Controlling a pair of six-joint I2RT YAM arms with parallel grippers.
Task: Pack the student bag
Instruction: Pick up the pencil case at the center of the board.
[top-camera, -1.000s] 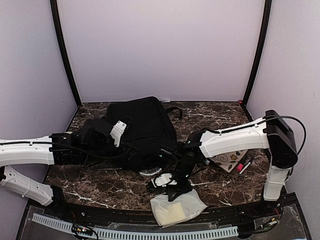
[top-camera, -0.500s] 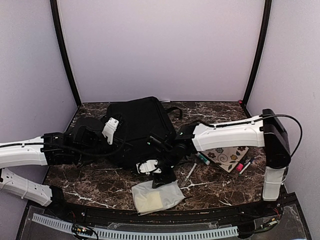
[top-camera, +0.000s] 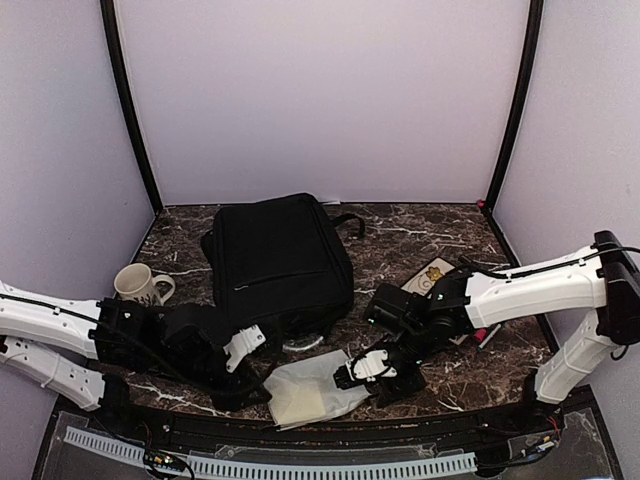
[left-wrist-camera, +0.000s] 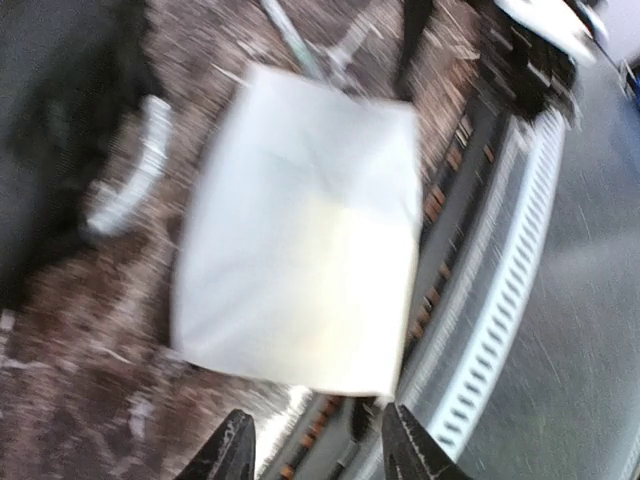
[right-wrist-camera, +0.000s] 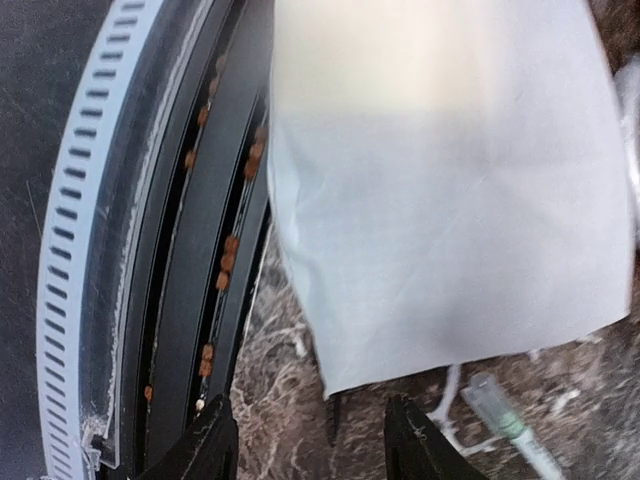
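Right now I am looking down at the student bag (top-camera: 275, 260), which is lying flat in the middle of the marble table (top-camera: 430, 230), just above the centre of the overhead frame, with its straps trailing off toward the upper right. Below it, near the bottom edge of the table, a flat white pouch (top-camera: 312, 388) is resting apart from the bag. Both arms are reaching in low toward that pouch, one from each side. In its own blurred view the left gripper (left-wrist-camera: 318, 455) is hanging with its fingers spread and nothing between them, the pouch filling the middle of that frame. The right gripper (right-wrist-camera: 310, 445) is likewise standing released, its two fingertips apart at the bottom of its view and the pouch's corner lying just above them, beside the slotted rail (right-wrist-camera: 75, 250) on the left. A mug (top-camera: 133, 284) is sitting at the left of the overhead frame, and a patterned card (top-camera: 432, 278) is lying at the right.
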